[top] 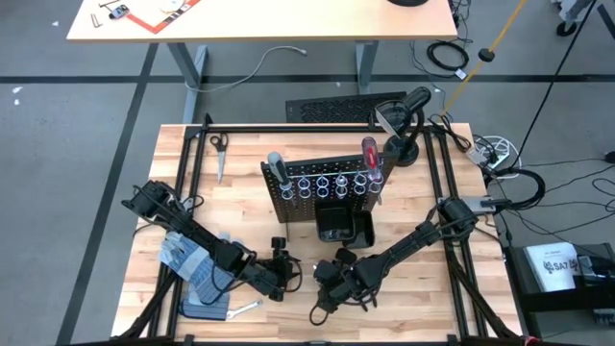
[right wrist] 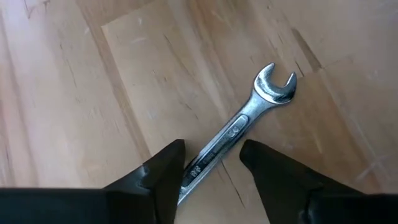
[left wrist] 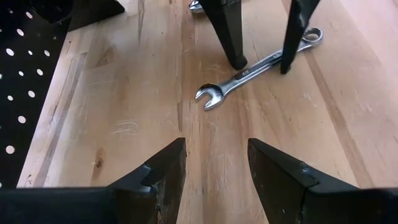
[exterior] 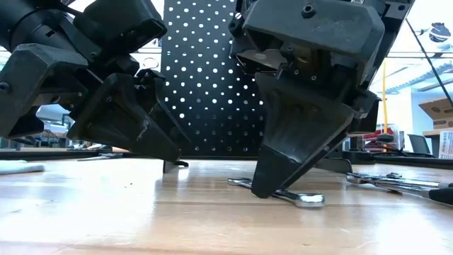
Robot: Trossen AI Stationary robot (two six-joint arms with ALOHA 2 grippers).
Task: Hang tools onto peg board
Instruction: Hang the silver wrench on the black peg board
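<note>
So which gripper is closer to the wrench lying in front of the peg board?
Right. The right gripper is down over the wrench, fingers open astride its shank. The left gripper sits back beside it, open, facing the wrench across bare wood.

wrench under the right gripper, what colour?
Silver, shiny metal wrench; clearest in the right wrist view.

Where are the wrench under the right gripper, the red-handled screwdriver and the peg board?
wrench (right wrist: pixel 231 134): right wrist view, on the middle of its silver shaft.
red-handled screwdriver (top: pixel 368 154): high view, on the red handle.
peg board (exterior: pixel 205 78): low view, on the bare perforated black panel.
</note>
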